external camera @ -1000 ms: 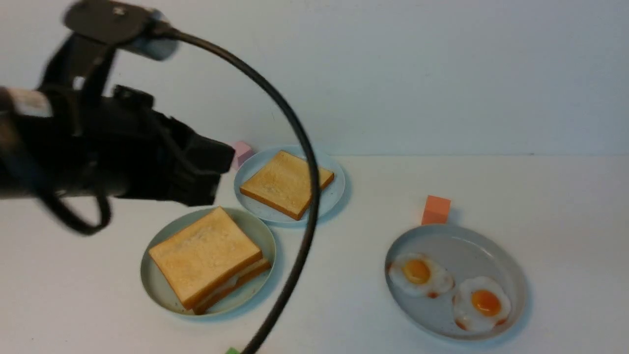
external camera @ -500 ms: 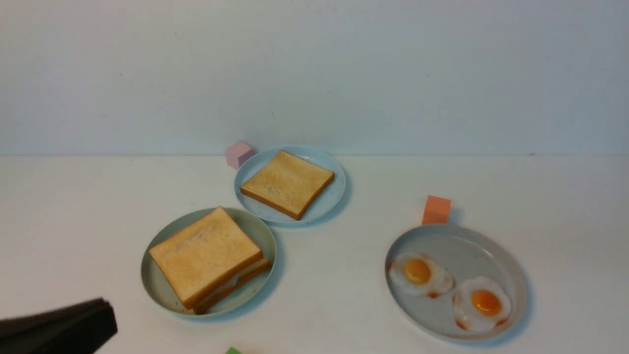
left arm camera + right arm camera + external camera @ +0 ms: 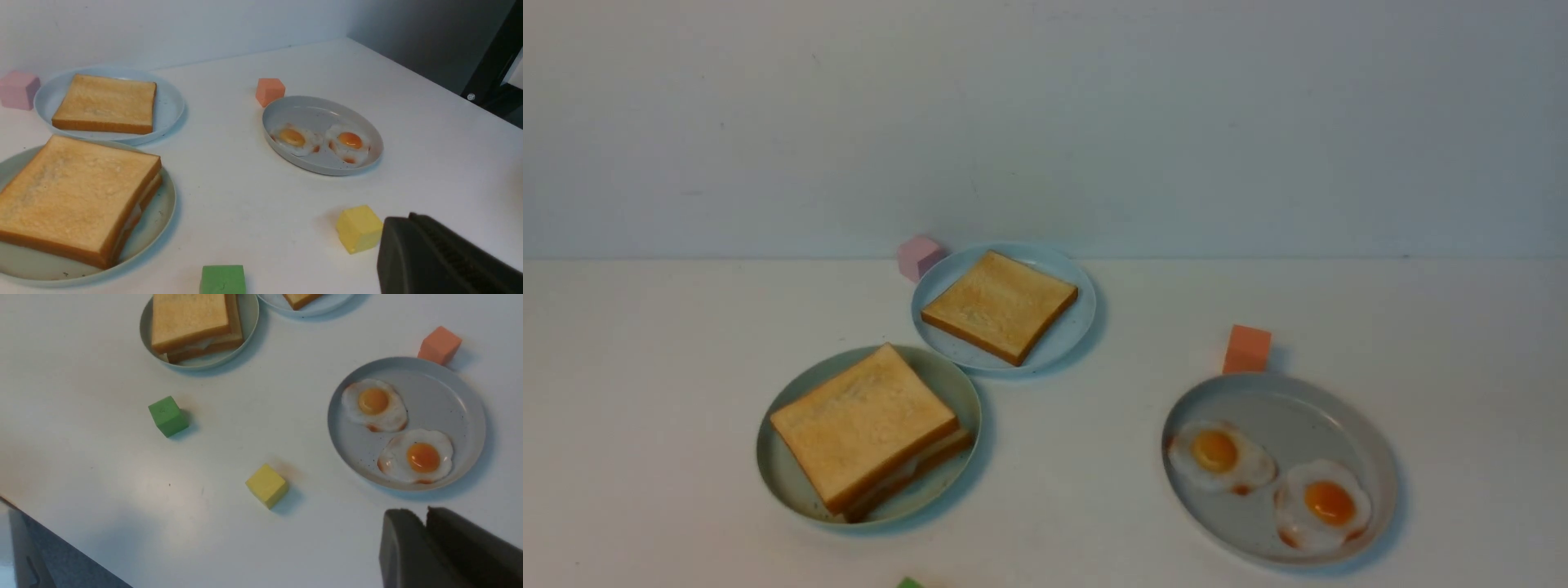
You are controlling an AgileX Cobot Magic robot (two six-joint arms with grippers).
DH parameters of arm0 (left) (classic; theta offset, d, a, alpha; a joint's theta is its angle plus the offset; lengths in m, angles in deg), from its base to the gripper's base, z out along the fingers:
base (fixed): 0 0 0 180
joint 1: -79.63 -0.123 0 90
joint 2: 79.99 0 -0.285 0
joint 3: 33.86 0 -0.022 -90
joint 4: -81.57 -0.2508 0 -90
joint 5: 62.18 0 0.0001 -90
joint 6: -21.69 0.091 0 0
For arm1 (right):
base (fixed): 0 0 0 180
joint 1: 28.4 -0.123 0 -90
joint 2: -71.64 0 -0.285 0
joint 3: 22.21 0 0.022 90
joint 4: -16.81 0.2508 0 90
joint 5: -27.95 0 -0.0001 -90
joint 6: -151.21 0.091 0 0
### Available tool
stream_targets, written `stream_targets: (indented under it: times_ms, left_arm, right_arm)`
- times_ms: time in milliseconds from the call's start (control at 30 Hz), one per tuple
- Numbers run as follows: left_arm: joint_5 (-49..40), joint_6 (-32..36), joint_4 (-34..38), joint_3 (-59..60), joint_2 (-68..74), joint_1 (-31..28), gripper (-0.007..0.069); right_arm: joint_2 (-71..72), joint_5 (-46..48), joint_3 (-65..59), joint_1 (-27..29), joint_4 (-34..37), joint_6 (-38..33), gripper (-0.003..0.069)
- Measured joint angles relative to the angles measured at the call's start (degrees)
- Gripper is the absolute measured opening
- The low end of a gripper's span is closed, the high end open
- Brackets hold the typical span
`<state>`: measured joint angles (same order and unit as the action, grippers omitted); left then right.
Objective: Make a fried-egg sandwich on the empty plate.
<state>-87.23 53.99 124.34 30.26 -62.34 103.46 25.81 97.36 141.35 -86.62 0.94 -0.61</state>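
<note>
The fried-egg sandwich [image 3: 866, 425] lies on the mint-green plate [image 3: 772, 478]: two toast slices with a white layer showing between them. It also shows in the left wrist view as the sandwich [image 3: 77, 192] on the plate [image 3: 157, 218], and in the right wrist view as the sandwich [image 3: 192, 320]. Neither arm appears in the front view. My left gripper [image 3: 404, 222] is shut and empty, hovering well above the table, well away from the sandwich. My right gripper [image 3: 423, 516] has its fingers almost together with nothing between them, high above the table.
A blue plate [image 3: 1070, 335] behind holds a single toast [image 3: 1001, 304]. The grey plate [image 3: 1307, 408] holds two fried eggs [image 3: 1221, 456]. Cubes lie about: pink cube [image 3: 920, 256], orange cube [image 3: 1247, 349], green cube [image 3: 167, 415], yellow cube [image 3: 267, 486]. The table edge [image 3: 61, 535] is near.
The left arm, above the plates a second ago, dropped to the lower left and has left the front view. The sandwich and plates have not moved.
</note>
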Motion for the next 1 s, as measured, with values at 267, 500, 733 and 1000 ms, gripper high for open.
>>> stream_targets:
  times_ms: [267, 500, 733, 1000]
  left_arm:
    - [0.0, 0.0, 0.0, 0.0, 0.0, 0.0, -0.0013]
    - [0.0, 0.0, 0.0, 0.0, 0.0, 0.0, -0.0013]
    - [0.0, 0.0, 0.0, 0.0, 0.0, 0.0, -0.0013]
    - [0.0, -0.1, 0.0, 0.0, 0.0, 0.0, -0.0013]
  right_arm:
    - [4.8, 0.2, -0.1, 10.0, 0.3, -0.4, 0.009]
    - [17.6, -12.6, -15.8, 31.9, 6.9, -17.3, -0.0012]
    - [31.1, -41.8, -45.1, 52.0, 7.8, -25.0, -0.0012]
    - [38.4, -55.6, -61.9, 55.8, 8.4, -24.9, -0.0012]
